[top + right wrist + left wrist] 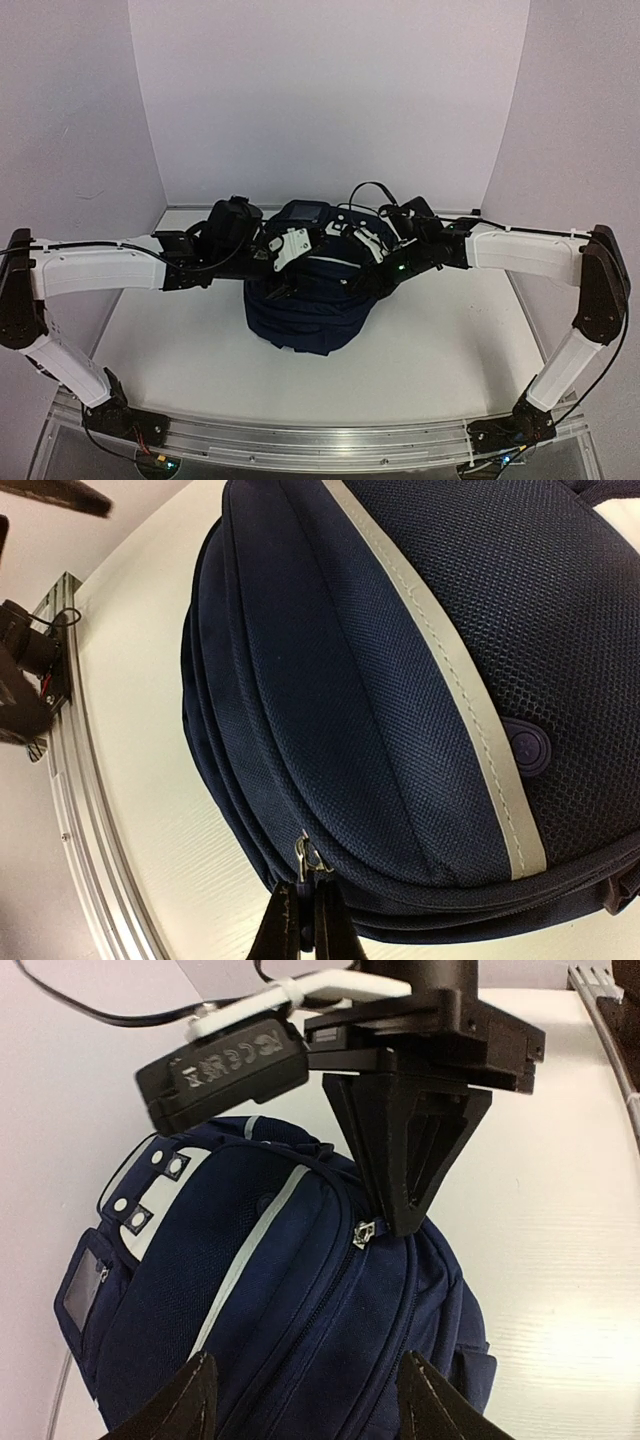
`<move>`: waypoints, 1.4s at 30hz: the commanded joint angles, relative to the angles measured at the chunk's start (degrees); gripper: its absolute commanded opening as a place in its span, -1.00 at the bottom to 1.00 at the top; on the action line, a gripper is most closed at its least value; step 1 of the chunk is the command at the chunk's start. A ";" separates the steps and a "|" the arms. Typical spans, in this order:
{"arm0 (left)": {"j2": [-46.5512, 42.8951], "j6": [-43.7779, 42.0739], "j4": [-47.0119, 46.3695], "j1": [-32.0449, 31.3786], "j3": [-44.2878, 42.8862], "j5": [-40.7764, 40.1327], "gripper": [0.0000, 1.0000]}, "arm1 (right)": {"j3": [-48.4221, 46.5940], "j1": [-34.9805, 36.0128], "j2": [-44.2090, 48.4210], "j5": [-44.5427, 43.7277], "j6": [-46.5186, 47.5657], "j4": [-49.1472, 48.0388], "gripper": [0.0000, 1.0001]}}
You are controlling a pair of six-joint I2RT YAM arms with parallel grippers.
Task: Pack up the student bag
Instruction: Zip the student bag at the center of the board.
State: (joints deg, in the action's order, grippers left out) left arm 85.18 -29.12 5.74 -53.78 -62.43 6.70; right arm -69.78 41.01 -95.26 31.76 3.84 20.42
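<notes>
While student bag (300,315) sits mid-frame on white table (440,340), right gripper (305,920) pinched tight on zipper pull (308,858), lower centre of wrist view; left gripper (305,1365) spread wide over bag, holding nothing.

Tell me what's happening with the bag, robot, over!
Left fingers open over the student bag. Right fingers shut on its zipper pull. Bag sits on the table, nothing in the way.
</notes>
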 commanded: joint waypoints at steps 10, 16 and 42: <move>14.84 -17.37 0.16 -3.90 -10.49 -6.02 -0.03 | -2.02 0.47 0.47 5.77 -1.15 -0.63 -1.00; 16.16 -17.44 -2.03 -3.88 -10.63 -10.20 -0.53 | -1.10 0.39 1.88 4.67 -0.46 -0.30 -1.00; 6.65 -8.22 0.72 -3.91 -0.23 -12.35 -1.00 | -9.45 -15.62 -6.37 -1.16 4.46 4.17 -1.00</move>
State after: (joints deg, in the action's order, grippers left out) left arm 97.12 -40.57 0.26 -58.04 -65.18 -4.62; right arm -73.78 28.84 -98.84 39.85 8.88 25.91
